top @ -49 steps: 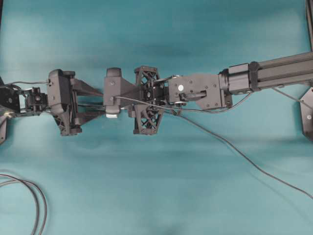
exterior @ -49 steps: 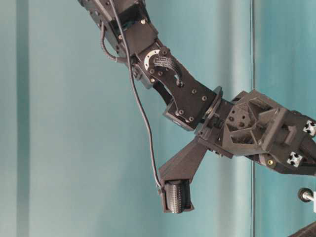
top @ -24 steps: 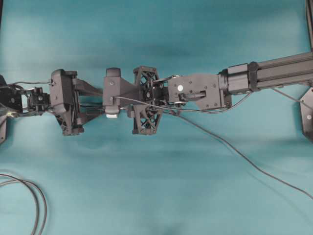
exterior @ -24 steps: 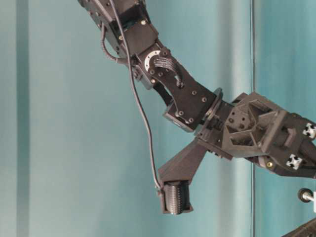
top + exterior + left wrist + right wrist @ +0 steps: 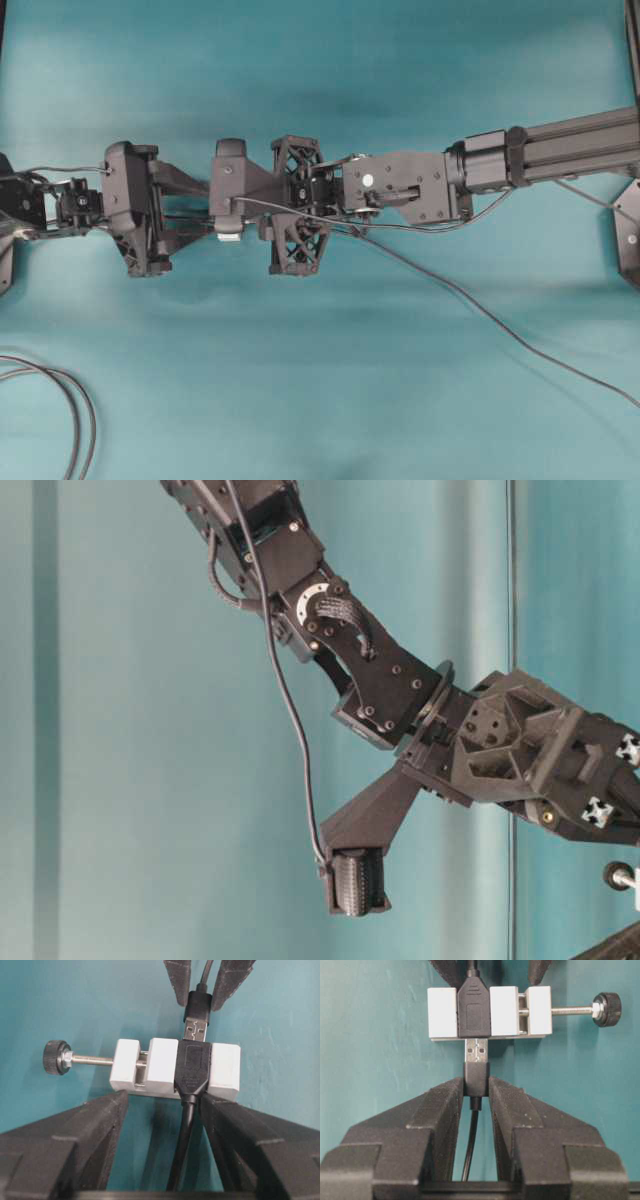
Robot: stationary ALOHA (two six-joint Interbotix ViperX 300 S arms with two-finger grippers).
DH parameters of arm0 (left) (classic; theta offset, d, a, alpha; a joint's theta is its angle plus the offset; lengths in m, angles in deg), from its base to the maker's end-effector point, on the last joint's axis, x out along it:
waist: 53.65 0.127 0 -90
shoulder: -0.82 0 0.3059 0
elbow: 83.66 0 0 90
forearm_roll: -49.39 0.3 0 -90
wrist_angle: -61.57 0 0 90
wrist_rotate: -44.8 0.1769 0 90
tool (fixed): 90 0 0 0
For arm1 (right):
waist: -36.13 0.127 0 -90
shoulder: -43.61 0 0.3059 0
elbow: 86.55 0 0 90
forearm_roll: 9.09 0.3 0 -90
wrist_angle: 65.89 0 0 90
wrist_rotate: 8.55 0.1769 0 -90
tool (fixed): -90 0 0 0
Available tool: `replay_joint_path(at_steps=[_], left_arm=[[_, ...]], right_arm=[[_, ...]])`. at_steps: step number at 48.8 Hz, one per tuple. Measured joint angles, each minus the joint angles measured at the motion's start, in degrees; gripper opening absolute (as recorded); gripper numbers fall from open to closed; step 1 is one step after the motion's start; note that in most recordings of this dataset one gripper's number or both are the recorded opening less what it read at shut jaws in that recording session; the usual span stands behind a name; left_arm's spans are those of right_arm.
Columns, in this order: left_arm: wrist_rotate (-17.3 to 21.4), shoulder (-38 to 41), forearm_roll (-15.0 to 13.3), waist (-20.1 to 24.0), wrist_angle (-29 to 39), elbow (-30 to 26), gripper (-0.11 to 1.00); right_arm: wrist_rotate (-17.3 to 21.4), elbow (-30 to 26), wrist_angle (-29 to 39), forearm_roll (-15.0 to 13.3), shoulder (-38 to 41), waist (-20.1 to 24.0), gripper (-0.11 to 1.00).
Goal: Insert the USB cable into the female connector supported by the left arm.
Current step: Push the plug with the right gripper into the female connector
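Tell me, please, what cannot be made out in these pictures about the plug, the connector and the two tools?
- Overhead view: the USB cable's plug and most of the female connector are hidden under the arms.
- Table-level view: the connector is cut off by the right edge; only its knob shows.
- Wrist views: how deep the metal tip sits in the socket cannot be told.
- Left wrist view: the left tool touches the block out of sight below it.
- Right tool: fingers grip the plug.

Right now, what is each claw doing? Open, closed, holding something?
Left claw: closed on the female connector.
Right claw: closed on the USB cable plug.
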Motion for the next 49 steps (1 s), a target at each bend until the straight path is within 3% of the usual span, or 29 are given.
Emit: replay_joint_path(at_steps=[49], left_arm=[[-0.1,0.0,-0.2,-0.8,1.0,0.1,0.72]], right_arm=[[-0.2,-2.6,0.8,0.0,1.3,-0.1,0.22]])
